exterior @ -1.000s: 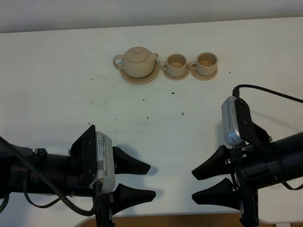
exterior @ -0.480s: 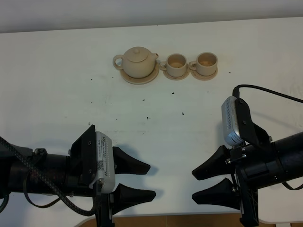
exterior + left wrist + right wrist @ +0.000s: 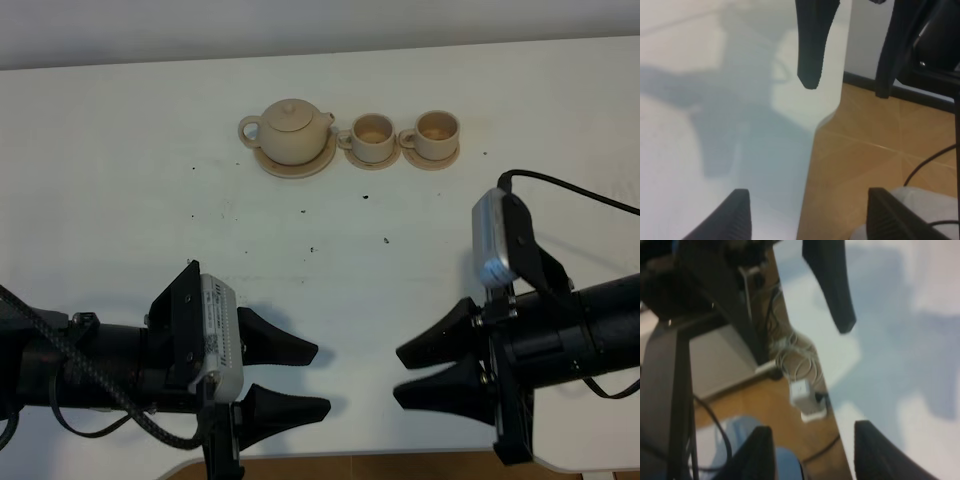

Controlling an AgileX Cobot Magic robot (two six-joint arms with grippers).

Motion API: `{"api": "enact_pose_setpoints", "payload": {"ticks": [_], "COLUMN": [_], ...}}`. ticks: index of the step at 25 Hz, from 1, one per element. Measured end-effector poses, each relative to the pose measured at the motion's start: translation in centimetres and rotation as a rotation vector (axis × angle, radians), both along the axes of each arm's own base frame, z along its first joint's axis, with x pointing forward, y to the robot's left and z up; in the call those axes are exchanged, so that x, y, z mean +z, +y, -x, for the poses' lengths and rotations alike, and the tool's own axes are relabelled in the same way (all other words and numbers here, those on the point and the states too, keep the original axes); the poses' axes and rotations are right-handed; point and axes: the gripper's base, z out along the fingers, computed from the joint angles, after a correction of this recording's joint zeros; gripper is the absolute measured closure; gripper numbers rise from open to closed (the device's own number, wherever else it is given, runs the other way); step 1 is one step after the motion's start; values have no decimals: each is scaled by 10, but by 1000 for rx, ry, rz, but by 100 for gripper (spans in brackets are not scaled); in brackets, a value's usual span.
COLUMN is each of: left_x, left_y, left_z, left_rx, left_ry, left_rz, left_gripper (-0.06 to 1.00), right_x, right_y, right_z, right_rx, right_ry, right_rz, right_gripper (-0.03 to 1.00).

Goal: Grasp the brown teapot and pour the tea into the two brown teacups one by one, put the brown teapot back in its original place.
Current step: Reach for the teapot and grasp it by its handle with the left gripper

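Both empty, the left pincer (image 3: 323, 380) gapes unmoved; the right pincer (image 3: 396, 377) gapes narrower, nudged inward.

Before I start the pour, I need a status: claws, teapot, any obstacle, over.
Left claw open, empty. Right claw open, empty. Brown teapot on its saucer, untouched. Nothing in the way.

Looks like a robotics lab bench, plain white table (image 3: 100, 230), wood-tone floor (image 3: 875, 165) below, loose cables (image 3: 790, 355) and a white power adapter (image 3: 804, 399) by black stand legs (image 3: 677, 405)
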Motion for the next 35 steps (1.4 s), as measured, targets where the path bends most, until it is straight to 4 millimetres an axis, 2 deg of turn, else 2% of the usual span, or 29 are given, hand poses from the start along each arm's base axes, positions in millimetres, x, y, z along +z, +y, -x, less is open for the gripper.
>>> {"api": "enact_pose_setpoints", "payload": {"ticks": [4,10,13,17,23,30,33,35], "left_x": [1,4,12,24,46,90,113,129], "left_y": [0,-1,-4,-7,-7,-1,-1,-3], "left_z": [-1,-9,-21,-33,-52,-78,-86,-93], "left_rx": [18,93,151,204,328,519,544,537], "left_ry": [8,54,84,164,312,342,300,274], "left_rz": [13,0,-18,-65,-208,-371,-383,-380], "left_gripper": [44,44,44,44,44,44,44,44], "right_x": [5,18,34,70,105,113,120,115], "right_y": [2,3,1,-6,-23,-62,-78,-87], "right_z": [-7,-34,-46,-49,-29,10,29,43], "right_rx": [-50,-196,-280,-389,-488,-688,-759,-787], "right_ry": [-11,-93,-144,-189,-52,121,112,102], "right_rz": [-23,31,54,63,169,454,497,521], "right_gripper": [60,61,61,61,61,61,61,61]}}
